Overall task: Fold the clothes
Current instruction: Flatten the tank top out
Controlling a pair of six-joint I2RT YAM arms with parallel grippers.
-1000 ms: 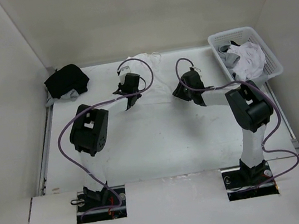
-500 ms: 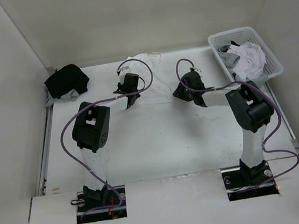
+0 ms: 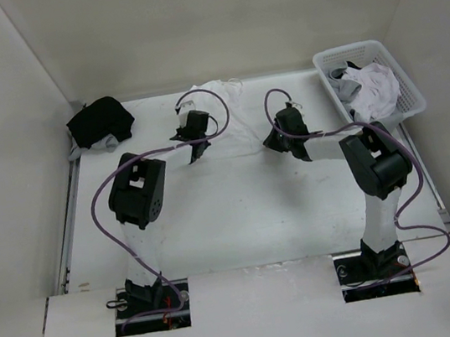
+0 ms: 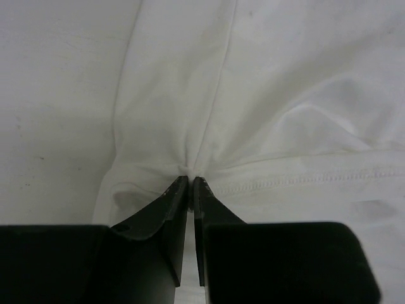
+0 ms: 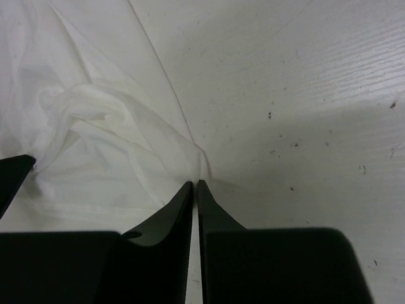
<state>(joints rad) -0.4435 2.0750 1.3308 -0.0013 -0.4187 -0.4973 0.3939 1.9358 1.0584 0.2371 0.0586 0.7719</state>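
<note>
**Student:** In the top view, where does the white tank top lie relative to the two claws?

**Tutor:** It lies flat on the table at the far centre, between them. Its long axis runs from 6 to 12 o'clock, with the hem nearest the arm bases and the narrow straps at 12. The hem itself runs from 9 to 3 o'clock, with one claw at each end.

**Student:** What is the left gripper doing?

**Tutor:** Left wrist view: the jaws are pressed together on a small gather of white cloth at the hem's 9 o'clock corner. Creases fan out from the tips. From the claw, the garment's body extends toward 12 and 2 o'clock, and the stitched hem toward 3.

**Student:** And the right gripper?

**Tutor:** Right wrist view: the jaws are likewise drawn together, tips at the garment's side edge near the 3 o'clock corner. A fold runs straight into them, so the claw appears to nip that edge, though barely any cloth shows between the tips. Cloth lies toward 10 and 11 o'clock, bare table toward 1 to 3.

**Student:** Which relation governs the coming move?

**Tutor:** Probably the symmetry. Each arm is nearest its own hem corner, and the straps lie straight ahead at 12. A fold would carry the hem along the long axis toward 12, with both claws travelling level. The black garment at 10 o'clock and the basket of clothes at 2 o'clock lie well apart.
</note>
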